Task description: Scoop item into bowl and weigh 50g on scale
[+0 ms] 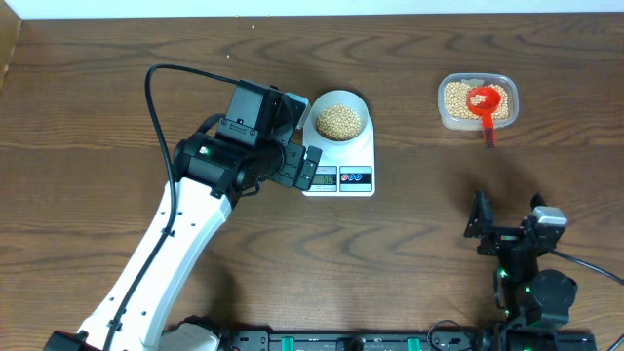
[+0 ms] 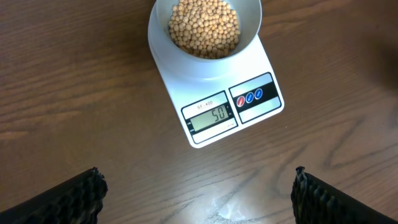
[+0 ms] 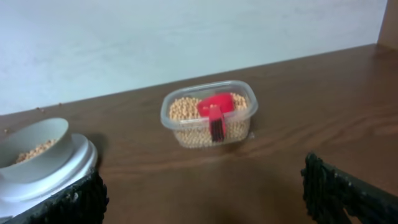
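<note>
Overhead looks straight down, left wrist close above scale (image 2: pixel 180 87) and bowl (image 2: pixel 250 22), right wrist low, sideways, sharing both.

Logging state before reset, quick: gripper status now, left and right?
Left gripper: open, holding nothing.
Right gripper: open, holding nothing.
</note>
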